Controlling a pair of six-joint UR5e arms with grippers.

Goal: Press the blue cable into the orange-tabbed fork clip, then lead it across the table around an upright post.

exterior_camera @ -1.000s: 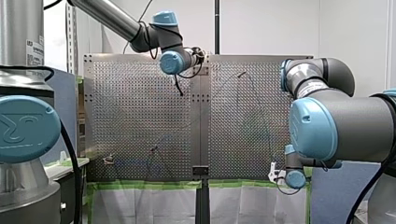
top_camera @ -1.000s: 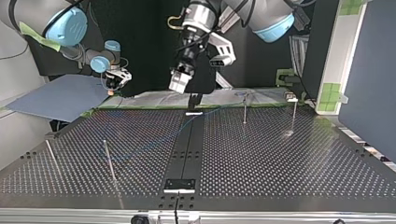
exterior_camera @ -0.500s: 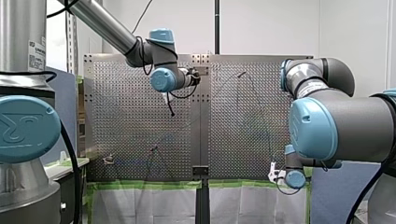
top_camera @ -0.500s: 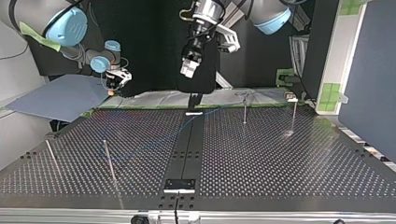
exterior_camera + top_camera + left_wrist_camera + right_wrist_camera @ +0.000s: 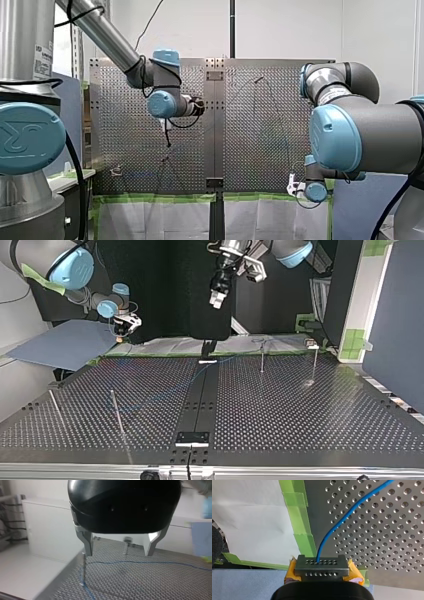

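Clenches end of thin blue cable (image 5: 342,521) in yellow-padded right gripper (image 5: 321,566) at edge of perforated metal table (image 5: 387,542); hangs black metal-fingered left gripper (image 5: 119,553) spread, empty, well above cable run lying finger-to-finger.

In the top view the cable (image 5: 197,374) lies on the perforated table (image 5: 300,425), running from the far-right upright post (image 5: 261,360) toward the near-left post (image 5: 117,412).

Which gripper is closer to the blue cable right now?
Right. My right gripper is shut on the blue cable; my left gripper hangs open above the table, clear of it.
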